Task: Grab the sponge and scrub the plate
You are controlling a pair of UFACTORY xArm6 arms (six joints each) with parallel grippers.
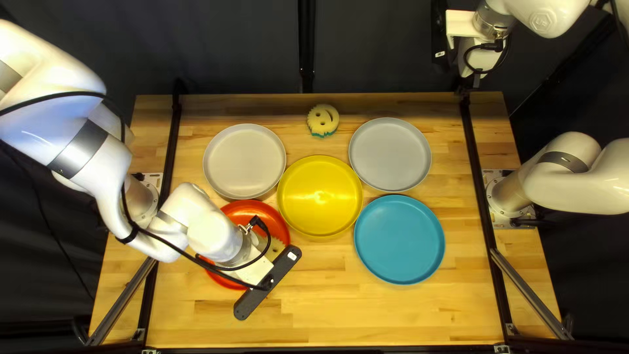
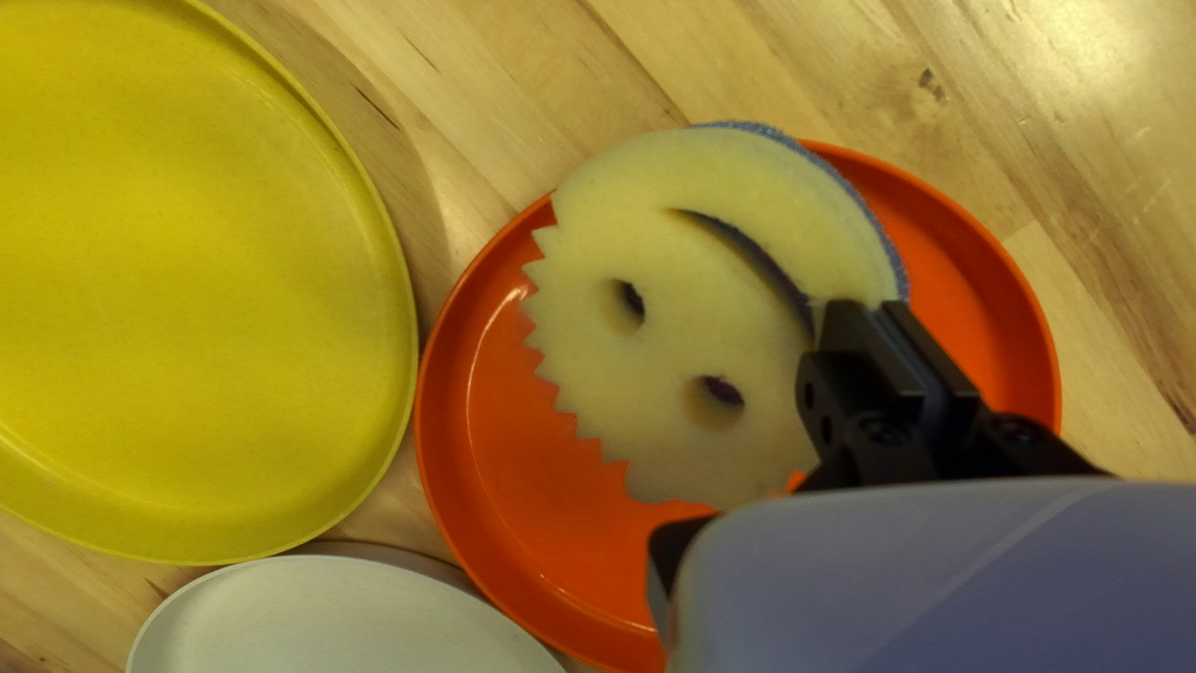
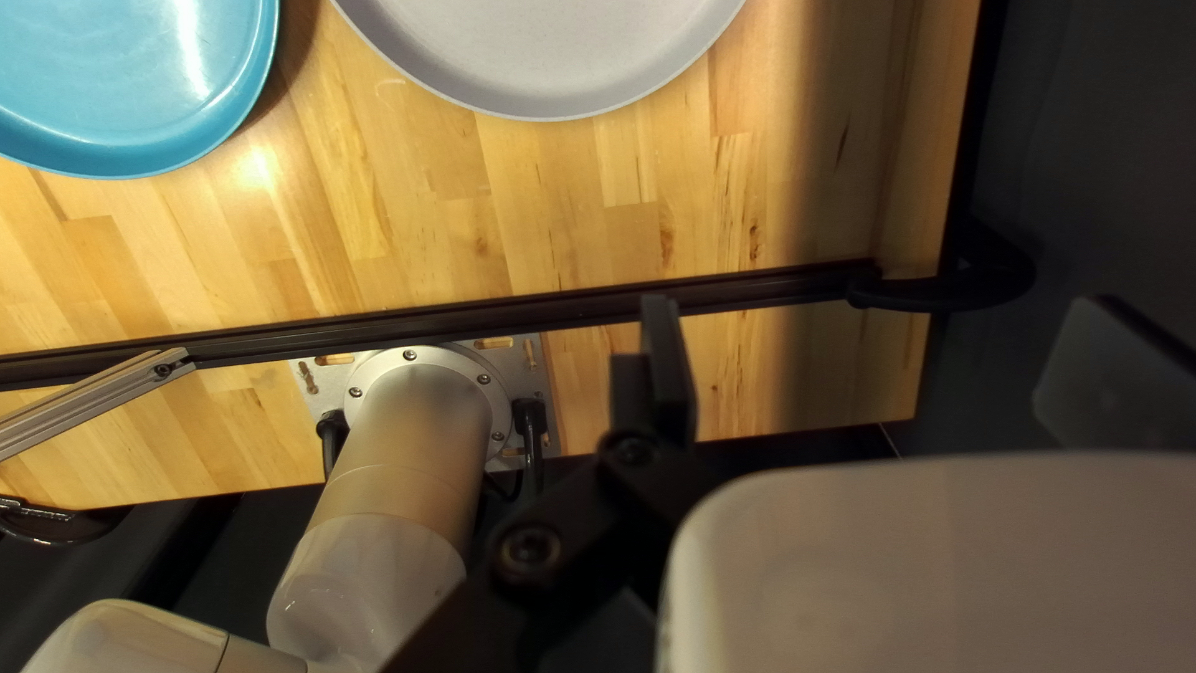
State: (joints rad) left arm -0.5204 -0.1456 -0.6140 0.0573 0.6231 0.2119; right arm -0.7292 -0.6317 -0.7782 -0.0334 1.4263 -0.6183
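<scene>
My left gripper [image 1: 267, 283] is over the red plate [image 1: 265, 215] in the top left view, its fingertips hidden. A sliver of the sponge [image 1: 275, 248] shows beside it. In the left wrist view the left gripper [image 2: 872, 327] is shut on the edge of the round yellow smiley sponge [image 2: 667, 355], which has a blue back. The sponge overlaps the orange-red plate [image 2: 523, 524]; contact cannot be told. My right gripper [image 1: 481, 58] is up past the table's far edge; in the right wrist view the right gripper [image 3: 880, 343] stands open, nothing between its fingers.
A second smiley sponge [image 1: 323, 120] lies near the table's far side. A yellow plate [image 1: 320, 196], a blue plate [image 1: 400, 239], a pale plate [image 1: 244, 161] and a grey plate [image 1: 390, 154] lie around the middle. Dark rails [image 1: 478, 183] run along both sides.
</scene>
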